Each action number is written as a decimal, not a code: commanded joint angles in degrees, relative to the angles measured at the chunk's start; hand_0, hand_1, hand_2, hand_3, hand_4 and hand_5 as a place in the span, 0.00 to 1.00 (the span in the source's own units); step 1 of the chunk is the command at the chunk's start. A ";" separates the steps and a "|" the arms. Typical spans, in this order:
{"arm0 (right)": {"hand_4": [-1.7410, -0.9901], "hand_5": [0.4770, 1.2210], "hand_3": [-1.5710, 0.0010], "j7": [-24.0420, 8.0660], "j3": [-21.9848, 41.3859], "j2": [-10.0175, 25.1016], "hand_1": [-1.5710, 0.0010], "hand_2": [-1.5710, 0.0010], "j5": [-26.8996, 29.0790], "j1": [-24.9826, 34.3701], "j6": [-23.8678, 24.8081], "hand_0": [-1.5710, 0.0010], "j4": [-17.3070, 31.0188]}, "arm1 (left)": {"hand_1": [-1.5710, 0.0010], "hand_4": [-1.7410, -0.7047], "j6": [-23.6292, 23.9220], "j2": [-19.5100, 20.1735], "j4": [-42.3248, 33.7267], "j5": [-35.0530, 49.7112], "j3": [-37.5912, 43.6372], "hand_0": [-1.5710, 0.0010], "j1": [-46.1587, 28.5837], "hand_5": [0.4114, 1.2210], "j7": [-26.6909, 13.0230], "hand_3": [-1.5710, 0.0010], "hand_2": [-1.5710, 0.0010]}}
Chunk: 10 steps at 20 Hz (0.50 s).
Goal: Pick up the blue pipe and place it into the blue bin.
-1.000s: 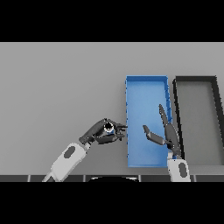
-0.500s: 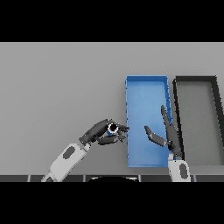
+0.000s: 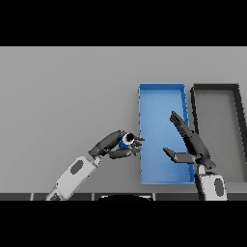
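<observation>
We see the left hand (image 3: 115, 144) with its fingers curled around the blue pipe (image 3: 126, 140), holding it above the table (image 3: 62, 96) just beside the left wall of the blue bin (image 3: 161, 88), near the middle of that wall. The right hand (image 3: 189, 143) hovers over the bin's right side, fingers straight and spread, holding nothing. A dark bin (image 3: 215, 87) sits just beside the blue one, toward the table's right edge.

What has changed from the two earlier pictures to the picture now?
The left hand, shut on the blue pipe, carried it a little to the right, up to the left wall of the blue bin. The right hand, open over the bin, shifted slightly. Both the blue bin and the dark bin stayed in place.
</observation>
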State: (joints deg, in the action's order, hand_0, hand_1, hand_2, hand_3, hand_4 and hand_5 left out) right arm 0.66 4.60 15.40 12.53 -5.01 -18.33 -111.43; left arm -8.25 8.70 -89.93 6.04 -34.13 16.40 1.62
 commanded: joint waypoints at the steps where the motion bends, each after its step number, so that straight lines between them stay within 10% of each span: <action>1: 0.58 0.05 1.00 -2.85 0.97 1.60 1.00 1.00 1.06 1.19 -1.38 1.00 -1.51 | 0.00 0.00 -0.08 0.33 -0.74 0.00 -0.02 0.00 0.06 1.00 -0.13 0.05 0.00; 10: 0.60 0.06 1.00 -15.82 10.75 3.92 1.00 1.00 2.99 15.94 -7.92 1.00 -3.55 | 0.00 0.00 -1.07 0.06 0.46 -0.12 0.11 0.00 -0.07 1.00 0.49 0.05 0.00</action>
State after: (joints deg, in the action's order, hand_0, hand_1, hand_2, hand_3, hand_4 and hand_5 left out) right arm -15.20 15.38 19.28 15.52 10.97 -26.28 -115.00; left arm -9.45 8.75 -89.47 6.01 -34.03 16.34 2.09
